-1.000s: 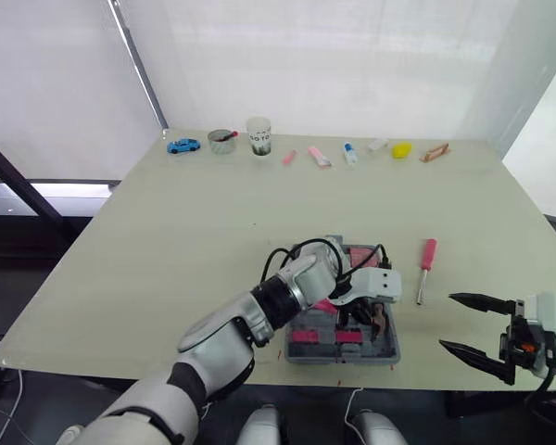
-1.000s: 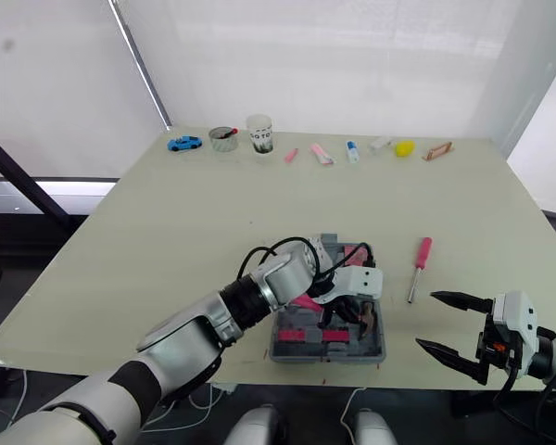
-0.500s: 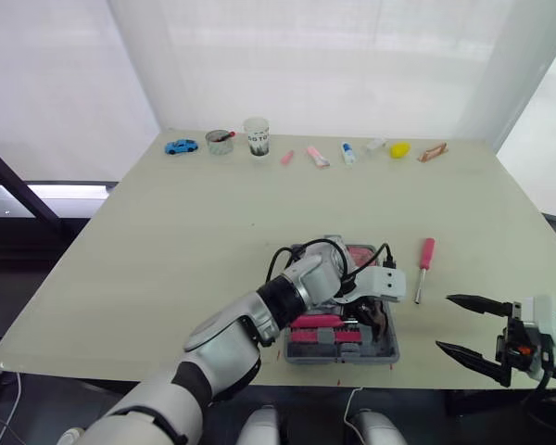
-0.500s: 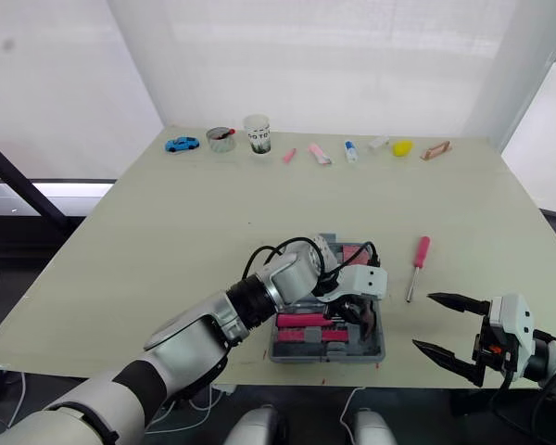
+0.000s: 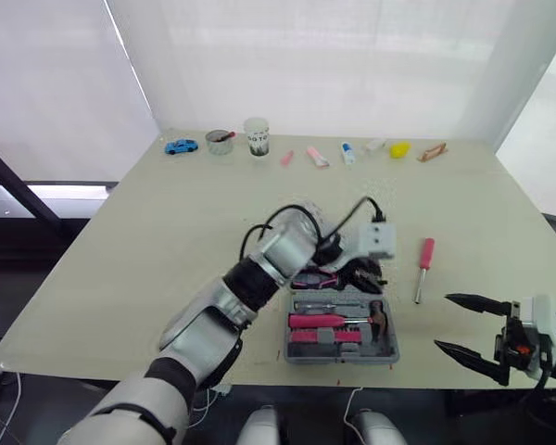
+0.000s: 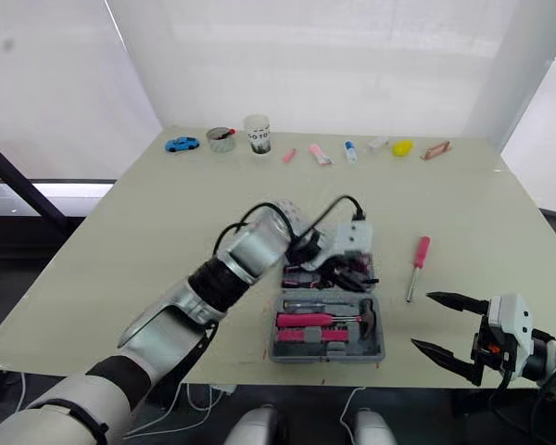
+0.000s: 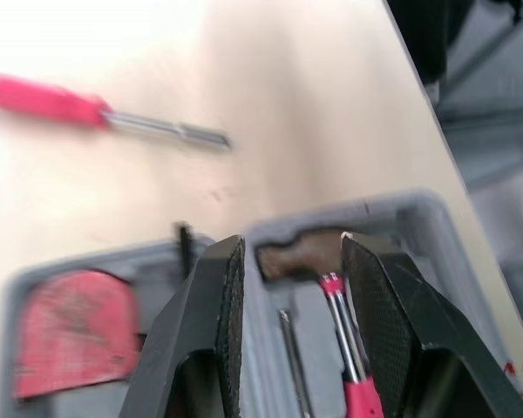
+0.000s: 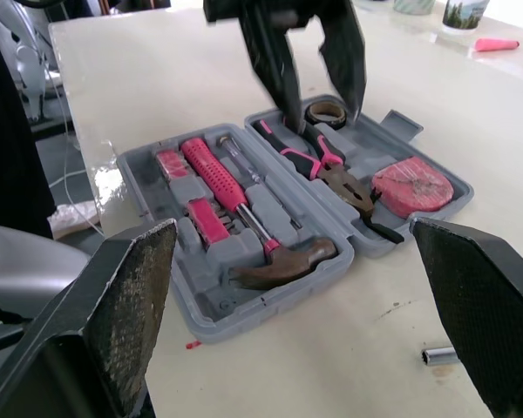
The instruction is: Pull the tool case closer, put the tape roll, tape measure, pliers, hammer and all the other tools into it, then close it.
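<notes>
My left arm stretches forward, left pincer [image 7: 289, 238] parted, empty; below it the open grey plastic tool case [image 8: 205, 318] (pink-handled hammer [image 8: 244, 218], pink-gripped pliers [image 8: 318, 165], pink tape measure [image 8: 416, 185] inside); right pincer [image 5: 443, 322] gapes wide alongside.

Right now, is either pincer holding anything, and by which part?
Nothing is held. The left pincer is open over the tool case, with no tool between its fingers. The right pincer is open too, apart from the case.
</notes>
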Motion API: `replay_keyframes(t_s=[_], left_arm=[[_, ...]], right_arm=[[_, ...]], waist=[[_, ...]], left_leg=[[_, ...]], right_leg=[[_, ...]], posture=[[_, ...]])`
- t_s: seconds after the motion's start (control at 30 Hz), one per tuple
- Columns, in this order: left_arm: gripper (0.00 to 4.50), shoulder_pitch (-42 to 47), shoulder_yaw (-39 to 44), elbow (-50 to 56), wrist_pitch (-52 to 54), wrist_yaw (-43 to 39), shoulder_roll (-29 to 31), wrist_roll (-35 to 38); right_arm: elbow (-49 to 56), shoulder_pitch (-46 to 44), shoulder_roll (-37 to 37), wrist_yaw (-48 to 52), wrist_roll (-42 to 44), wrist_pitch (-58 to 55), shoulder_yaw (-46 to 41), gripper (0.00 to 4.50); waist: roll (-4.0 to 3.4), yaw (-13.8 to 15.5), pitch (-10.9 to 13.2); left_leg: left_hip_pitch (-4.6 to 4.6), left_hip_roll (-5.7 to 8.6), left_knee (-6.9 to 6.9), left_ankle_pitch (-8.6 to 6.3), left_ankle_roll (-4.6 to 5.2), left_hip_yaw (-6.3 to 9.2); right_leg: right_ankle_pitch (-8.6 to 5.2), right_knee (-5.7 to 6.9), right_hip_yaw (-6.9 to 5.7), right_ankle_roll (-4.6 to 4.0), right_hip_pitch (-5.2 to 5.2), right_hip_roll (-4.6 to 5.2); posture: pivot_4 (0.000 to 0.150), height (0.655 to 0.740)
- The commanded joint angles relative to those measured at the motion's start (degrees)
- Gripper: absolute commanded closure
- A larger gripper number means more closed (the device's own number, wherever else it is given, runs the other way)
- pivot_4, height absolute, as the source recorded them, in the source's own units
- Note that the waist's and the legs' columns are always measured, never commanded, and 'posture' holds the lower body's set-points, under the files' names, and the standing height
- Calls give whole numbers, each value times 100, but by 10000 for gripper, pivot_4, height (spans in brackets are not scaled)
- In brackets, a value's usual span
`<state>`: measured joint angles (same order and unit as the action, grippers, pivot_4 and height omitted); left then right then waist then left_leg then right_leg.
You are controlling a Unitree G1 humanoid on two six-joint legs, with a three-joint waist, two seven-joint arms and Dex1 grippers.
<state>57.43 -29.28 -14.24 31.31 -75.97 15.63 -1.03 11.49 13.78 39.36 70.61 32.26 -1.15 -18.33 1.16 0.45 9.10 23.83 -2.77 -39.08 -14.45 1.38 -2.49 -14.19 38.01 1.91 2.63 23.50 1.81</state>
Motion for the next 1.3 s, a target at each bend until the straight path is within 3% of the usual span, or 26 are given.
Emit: replay_keyframes(t_s=[0.03, 0.1, 0.2, 0.27, 0.3, 0.6, 1.1, 1.3], left_arm=[[26356, -195, 405, -15, -582, -153, 162, 383], [26356, -408, 658, -179, -923, -270, 363, 568], [33577, -782, 922, -368, -1430, -338, 496, 802], [41959, -1028, 1028, -367, -1506, -308, 492, 929], [43581, -1146, 1050, -375, -1527, -241, 487, 937], [43581, -1824, 857, -942, -2411, 2, 220, 717], [43581, -1888, 248, -3086, -4331, 319, 108, -423], [43581, -1845, 619, -2913, -4393, 295, 76, -92]], right_arm=[[210, -18, -1, -32, 104, 66, -53, 0], [155, -97, 24, -5, 104, 53, -24, 0], [89, -218, 42, 24, 94, 32, 31, 0], [62, -270, 43, 33, 85, 29, 53, 0], [45, -294, 45, 37, 82, 27, 58, 0], [47, -338, 100, 65, 111, -29, 77, 0], [264, -129, 144, -74, 167, -78, -29, 0], [252, -76, 145, -138, 174, -63, -86, 0]], waist=[[0, 13, 0], [0, 24, 0], [0, 16, 0], [-1, 25, 0], [-1, 39, 0], [0, 34, 0], [-2, 33, -12], [-8, 25, -37]], left_leg=[[1, 0, 0, 0, 0, -1], [2, 0, -2, 0, 0, -3], [-1, 0, -4, 0, 0, -6], [-1, 0, -4, 0, 0, -5], [1, 0, -4, 0, 0, -5], [-1, 1, -7, 0, 0, -6], [-10, 1, -12, 0, 1, -7], [-14, 1, -14, 1, 2, -8]], right_leg=[[6, -1, 0, -2, 0, 0], [6, -2, 1, -2, 0, 1], [7, 0, 4, -3, -1, 1], [15, 1, 3, 11, -1, 0], [16, 0, 3, 12, -1, 1], [17, 1, 3, 14, -4, 2], [19, 0, 5, 15, -10, 2], [16, 1, 9, 9, -13, 1]], posture=[[1500, 7400], [1500, 7400], [1500, 7400], [1500, 7400], [1500, 7400], [1500, 7400], [1500, 7400], [1500, 7400]])
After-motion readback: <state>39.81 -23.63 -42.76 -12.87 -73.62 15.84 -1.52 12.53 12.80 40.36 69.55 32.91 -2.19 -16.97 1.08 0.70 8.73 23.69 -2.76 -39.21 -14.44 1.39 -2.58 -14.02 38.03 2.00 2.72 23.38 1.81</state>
